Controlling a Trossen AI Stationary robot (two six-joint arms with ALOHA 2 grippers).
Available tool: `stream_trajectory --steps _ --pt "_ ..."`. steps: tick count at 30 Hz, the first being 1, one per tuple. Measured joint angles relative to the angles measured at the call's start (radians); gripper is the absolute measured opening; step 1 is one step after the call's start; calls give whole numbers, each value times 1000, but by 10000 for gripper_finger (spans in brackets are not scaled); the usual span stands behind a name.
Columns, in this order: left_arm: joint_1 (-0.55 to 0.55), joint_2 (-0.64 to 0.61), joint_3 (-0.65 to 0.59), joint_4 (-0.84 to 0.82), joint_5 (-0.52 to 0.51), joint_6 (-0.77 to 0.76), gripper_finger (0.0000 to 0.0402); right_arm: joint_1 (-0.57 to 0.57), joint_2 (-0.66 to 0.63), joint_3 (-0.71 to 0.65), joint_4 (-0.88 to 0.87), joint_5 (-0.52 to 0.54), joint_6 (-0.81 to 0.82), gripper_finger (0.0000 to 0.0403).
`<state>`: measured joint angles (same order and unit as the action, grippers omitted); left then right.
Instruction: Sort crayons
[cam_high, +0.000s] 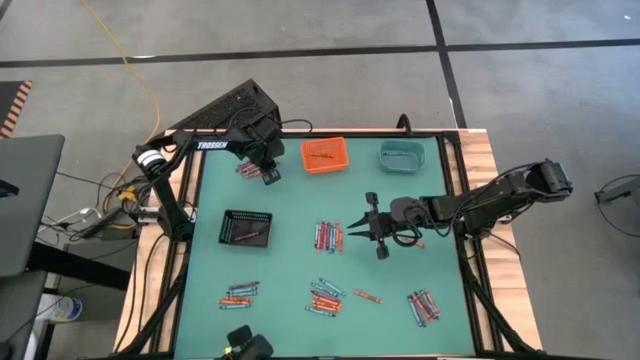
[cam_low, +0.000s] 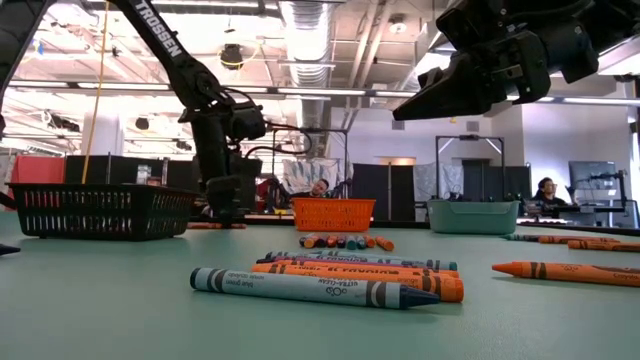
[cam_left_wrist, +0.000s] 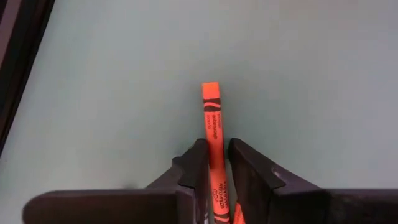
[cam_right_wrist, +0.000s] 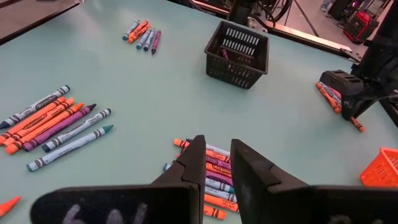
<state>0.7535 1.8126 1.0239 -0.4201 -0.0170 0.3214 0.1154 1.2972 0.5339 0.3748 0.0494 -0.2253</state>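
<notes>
Presently, one orange-red paper-wrapped wax crayon (cam_left_wrist: 212, 134) lies lengthwise between the two dark fingers of the left pincer (cam_left_wrist: 214, 163), which pinch it against the pale green tabletop (cam_high: 290, 255). That pincer (cam_high: 268, 172) is down at the far left part of the tabletop, over a small group of crayons (cam_high: 249, 169), just beside the orange plastic mesh bin (cam_high: 325, 155).

Remaining crayons, loose on the tabletop in clusters:
- mixed row of orange, blue and purple sticks at centre (cam_high: 328, 236), just left of the right pincer's fingertips;
- near-left cluster (cam_high: 239, 294);
- near-centre cluster (cam_high: 324, 297), with a single orange stick (cam_high: 367, 296) a little apart;
- near-right cluster (cam_high: 423, 306).

Right pincer (cam_high: 352, 230): raised above the tabletop, just right of the centre row, fingers slightly spread with a narrow gap and nothing between them.

Containers:
- orange bin, far centre, with at least one crayon inside;
- teal plastic bin (cam_high: 401, 155), far right, beside the orange one;
- black plastic mesh basket (cam_high: 246, 227), left of centre, holding a dark pinkish crayon (cam_right_wrist: 226, 56).
</notes>
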Motion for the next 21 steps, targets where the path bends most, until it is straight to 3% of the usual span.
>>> stream_trajectory --steps 5,13,21 --pt "0 35 2 -15 4 29 11 0 0 0 0 0 0 74" --pt "0 -42 23 -30 -11 36 7 0 0 0 -1 0 0 74" --pt "-64 -108 89 12 123 -39 6 0 0 0 -1 0 -1 74"
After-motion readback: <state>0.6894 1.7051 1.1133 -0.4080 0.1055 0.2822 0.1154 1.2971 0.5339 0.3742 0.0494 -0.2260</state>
